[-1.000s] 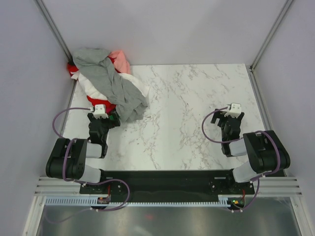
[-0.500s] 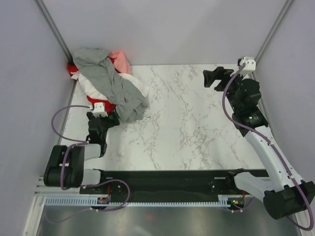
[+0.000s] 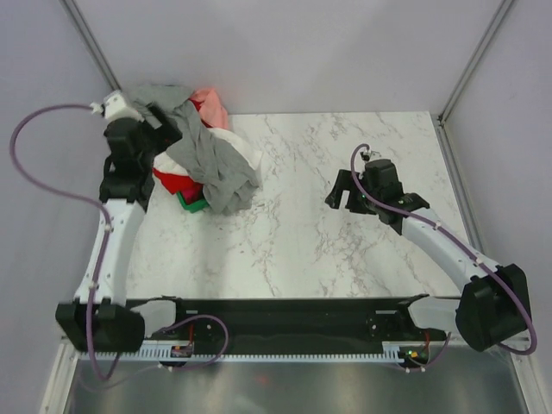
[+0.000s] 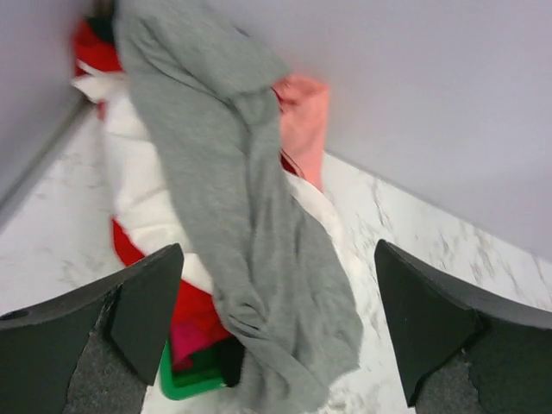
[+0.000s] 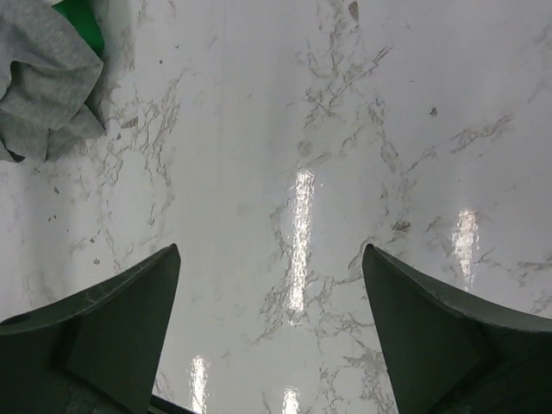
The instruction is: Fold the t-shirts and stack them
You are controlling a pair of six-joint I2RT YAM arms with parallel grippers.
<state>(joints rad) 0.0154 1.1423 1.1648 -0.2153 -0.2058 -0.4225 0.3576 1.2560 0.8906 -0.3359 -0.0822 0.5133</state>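
T-shirts lie heaped in the far-left corner of the marble table, against the wall. A grey shirt drapes over the top, with a pink shirt, a red shirt and a green shirt showing beneath. The left gripper hangs above the pile's far-left end, fingers spread wide and empty. The right gripper hovers over bare marble right of centre, well apart from the pile, its fingers likewise spread and empty.

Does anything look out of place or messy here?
The t-shirts sit in a crumpled, unfolded heap in the far-left corner, the grey shirt draped over the others. The left gripper and right gripper are open and empty. Nothing spilled or damaged.
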